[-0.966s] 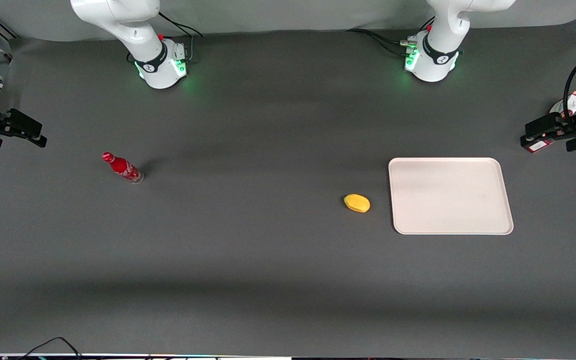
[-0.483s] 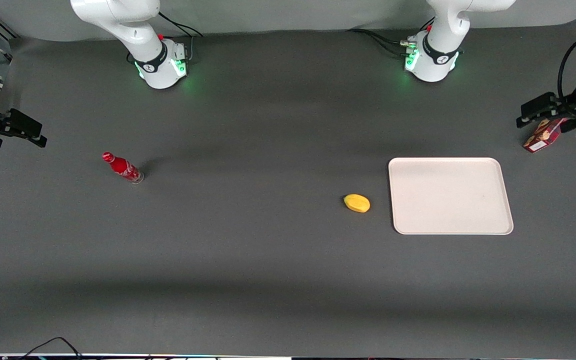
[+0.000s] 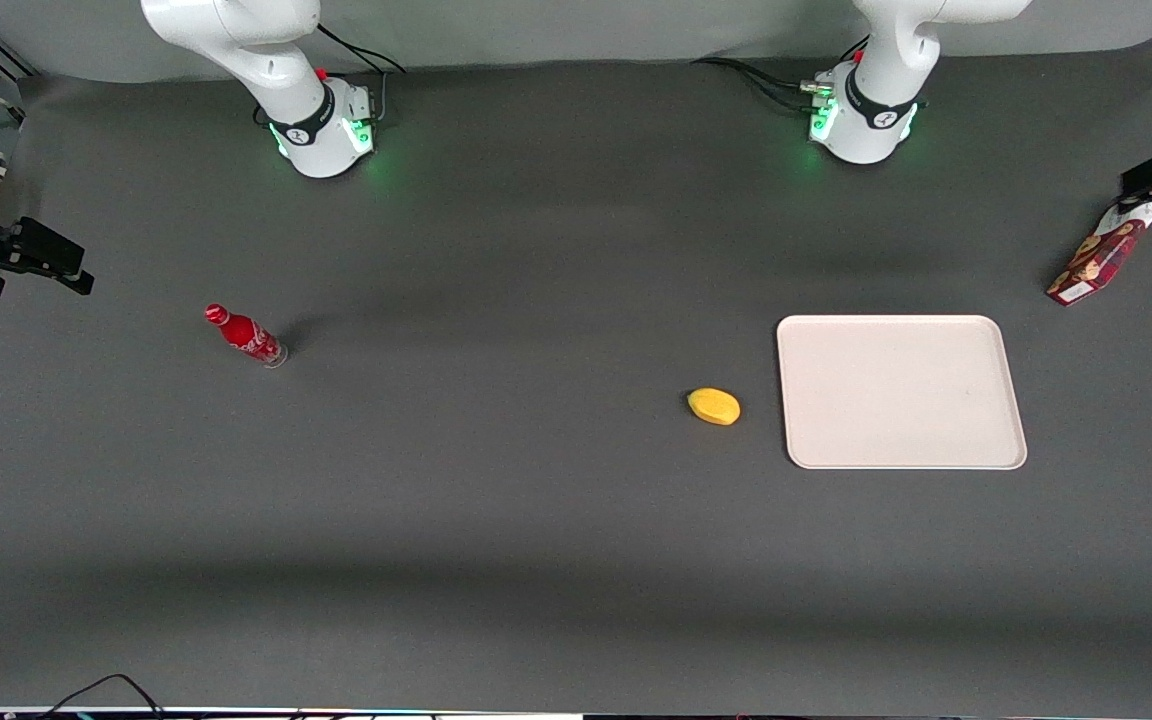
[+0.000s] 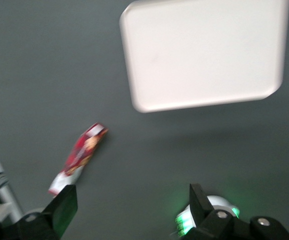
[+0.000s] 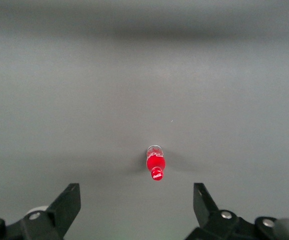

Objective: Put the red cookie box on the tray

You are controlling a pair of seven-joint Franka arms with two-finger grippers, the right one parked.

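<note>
The gripper (image 4: 129,212) hangs above the table's working-arm end with its fingers (image 4: 64,210) spread wide, holding nothing. The box (image 3: 1096,255) lies slantwise on the table well below it, apart from the fingers, near the tray (image 3: 901,392) but off it and farther from the front camera. A yellow fruit (image 3: 714,406) lies beside the tray.

Robot lab: bench-mounted arms (image 3: 866,90)
</note>
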